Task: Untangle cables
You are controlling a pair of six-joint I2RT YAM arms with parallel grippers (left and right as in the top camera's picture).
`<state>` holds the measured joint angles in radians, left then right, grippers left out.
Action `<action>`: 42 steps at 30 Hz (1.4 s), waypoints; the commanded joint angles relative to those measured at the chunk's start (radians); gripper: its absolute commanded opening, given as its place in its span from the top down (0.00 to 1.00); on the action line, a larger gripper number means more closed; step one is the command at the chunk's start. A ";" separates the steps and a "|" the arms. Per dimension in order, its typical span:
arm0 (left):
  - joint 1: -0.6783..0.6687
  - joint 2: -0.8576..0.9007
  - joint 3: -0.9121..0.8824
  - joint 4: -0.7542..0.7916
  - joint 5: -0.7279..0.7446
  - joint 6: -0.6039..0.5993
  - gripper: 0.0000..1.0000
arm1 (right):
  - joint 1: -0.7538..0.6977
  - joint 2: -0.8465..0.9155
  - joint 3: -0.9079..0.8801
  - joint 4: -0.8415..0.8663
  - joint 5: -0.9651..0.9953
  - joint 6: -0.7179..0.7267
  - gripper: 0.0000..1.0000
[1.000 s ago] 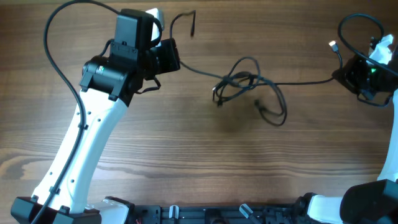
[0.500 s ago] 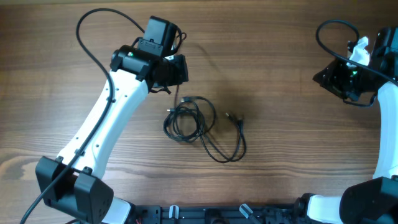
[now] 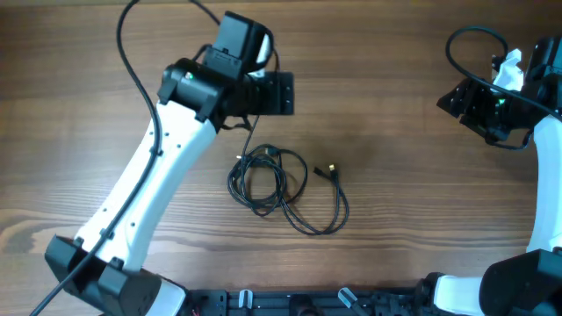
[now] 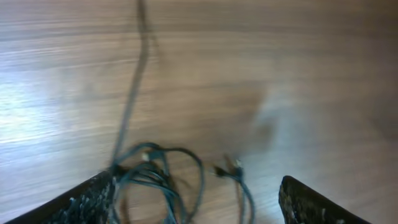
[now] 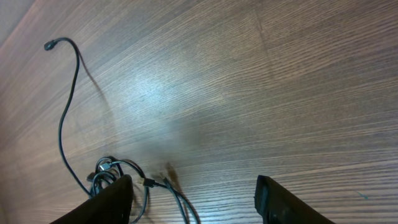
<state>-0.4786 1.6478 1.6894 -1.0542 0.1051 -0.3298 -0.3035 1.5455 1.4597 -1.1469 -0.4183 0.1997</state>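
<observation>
Wooden table [image 3: 395, 219] carries the cables [image 3: 281, 186] as a tangled coil at its centre, one strand running up toward the left gripper [image 4: 199, 202]. Risk: closing on the dense part of the coil would likely pinch several strands together and tighten the knot. Left gripper: jaws wide apart, holding nothing. Right gripper [image 5: 194, 202]: jaws apart, empty, well clear of the cables.
</observation>
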 commanded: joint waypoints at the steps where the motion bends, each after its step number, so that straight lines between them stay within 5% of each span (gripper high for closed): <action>1: -0.065 -0.002 0.000 -0.078 0.031 0.013 0.27 | 0.003 0.013 -0.009 0.003 -0.002 -0.018 0.34; 7: -0.084 0.073 -0.179 -0.134 0.004 -0.204 0.37 | 0.003 0.013 -0.009 0.008 -0.001 -0.022 0.32; 15: -0.087 0.123 -0.510 0.249 0.009 -0.342 0.40 | 0.003 0.013 -0.009 0.012 -0.002 -0.040 0.31; 21: -0.087 0.146 -0.601 0.372 0.010 -0.386 0.48 | 0.003 0.013 -0.009 0.012 -0.002 -0.040 0.31; 26: -0.087 0.155 -0.603 0.407 0.009 -0.385 0.94 | 0.003 0.013 -0.009 0.012 -0.002 -0.039 0.31; 34: -0.081 0.048 -0.430 0.346 0.011 -0.325 0.96 | 0.019 0.013 -0.009 0.010 -0.125 -0.068 0.32; 42: -0.005 -0.131 -0.201 0.336 0.267 -0.346 0.96 | 0.191 0.013 -0.009 0.063 -0.342 -0.142 0.33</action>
<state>-0.5293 1.5944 1.4185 -0.7185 0.2398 -0.6823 -0.1799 1.5455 1.4590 -1.1133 -0.6266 0.1059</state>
